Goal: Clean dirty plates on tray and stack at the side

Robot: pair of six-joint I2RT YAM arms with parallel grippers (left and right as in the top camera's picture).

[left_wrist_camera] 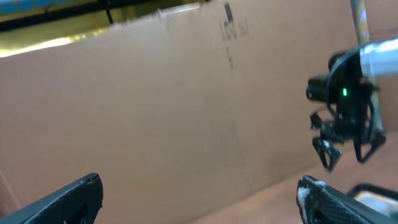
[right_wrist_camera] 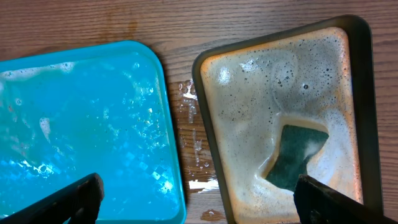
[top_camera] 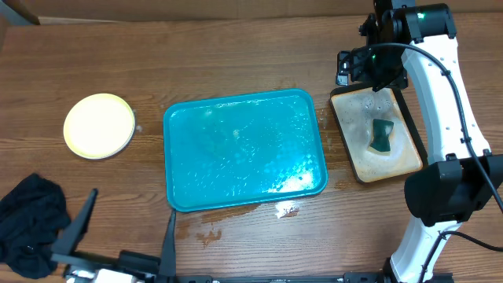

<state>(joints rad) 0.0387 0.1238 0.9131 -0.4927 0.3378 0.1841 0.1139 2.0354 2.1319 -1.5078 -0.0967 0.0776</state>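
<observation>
The right gripper [right_wrist_camera: 198,186] hangs released, fingers wide apart and empty, above the gap between the tray [right_wrist_camera: 74,112] and the soapy pan [right_wrist_camera: 365,93]. The left gripper [left_wrist_camera: 200,183] is likewise spread and empty. The turquoise tray, mid-frame overhead, glistens wet. Only the overhead view shows the pale yellow-green plate [top_camera: 98,126] at left, apart from the tray. The right wrist view shows the sponge [right_wrist_camera: 295,158] in foam.

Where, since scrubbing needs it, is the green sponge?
Overhead view: the green sponge lies in the foamy black-rimmed tray, on the right side, beside the turquoise tray.
</observation>
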